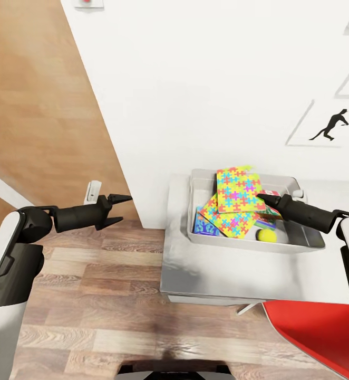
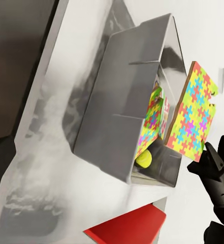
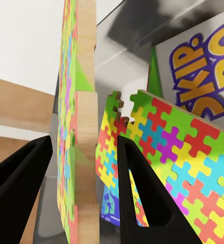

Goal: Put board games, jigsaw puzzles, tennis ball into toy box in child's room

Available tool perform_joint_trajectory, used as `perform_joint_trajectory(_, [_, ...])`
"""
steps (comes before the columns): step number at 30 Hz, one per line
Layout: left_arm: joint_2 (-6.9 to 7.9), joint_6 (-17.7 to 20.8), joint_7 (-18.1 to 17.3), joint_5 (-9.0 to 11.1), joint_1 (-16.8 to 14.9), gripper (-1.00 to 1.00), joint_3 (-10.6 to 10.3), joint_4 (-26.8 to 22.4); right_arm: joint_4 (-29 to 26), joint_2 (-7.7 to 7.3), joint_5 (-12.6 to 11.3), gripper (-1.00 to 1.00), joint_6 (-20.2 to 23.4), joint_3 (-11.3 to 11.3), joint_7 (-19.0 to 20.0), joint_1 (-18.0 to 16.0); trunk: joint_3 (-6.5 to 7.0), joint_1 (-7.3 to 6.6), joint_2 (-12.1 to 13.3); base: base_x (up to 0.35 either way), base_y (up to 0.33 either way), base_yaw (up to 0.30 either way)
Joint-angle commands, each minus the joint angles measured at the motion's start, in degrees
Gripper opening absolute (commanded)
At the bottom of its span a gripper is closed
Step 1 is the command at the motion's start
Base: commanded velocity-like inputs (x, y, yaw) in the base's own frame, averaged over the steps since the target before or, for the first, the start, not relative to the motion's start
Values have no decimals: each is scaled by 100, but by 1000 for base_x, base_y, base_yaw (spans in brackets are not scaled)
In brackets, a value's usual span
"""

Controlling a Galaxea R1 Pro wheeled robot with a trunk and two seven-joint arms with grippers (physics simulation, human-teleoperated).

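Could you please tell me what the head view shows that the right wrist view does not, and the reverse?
Head view: the left gripper, open above the wood floor, an animal-silhouette picture on the wall, and the tennis ball in the toy box.
Right wrist view: the wooden edge of the upper jigsaw puzzle standing between the right gripper's fingers, with a gap at each side.
Both: the two jigsaw puzzles, the lower one lying in the box.

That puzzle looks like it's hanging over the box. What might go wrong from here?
The upper jigsaw puzzle sits between the right gripper fingers with gaps on both sides, tilted over the toy box. It may land leaning on the far rim rather than flat. It might also knock the other jigsaw puzzle, which is propped at a slant. The tennis ball nearby could get nudged, though the walls should contain it.
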Motion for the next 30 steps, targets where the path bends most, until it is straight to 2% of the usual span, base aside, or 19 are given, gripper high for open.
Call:
perform_joint_trajectory(1, [2, -4, 60, 55, -6, 100, -3, -4, 1, 1, 58, -100, 24, -7, 57, -4, -8, 3, -10, 5, 3, 0])
perform_joint_trajectory(30, [0, 3, 53, 48, -7, 100, -6, -4, 1, 3, 62, -100, 24, 17, 42, 20, -8, 3, -10, 1, 0, 0])
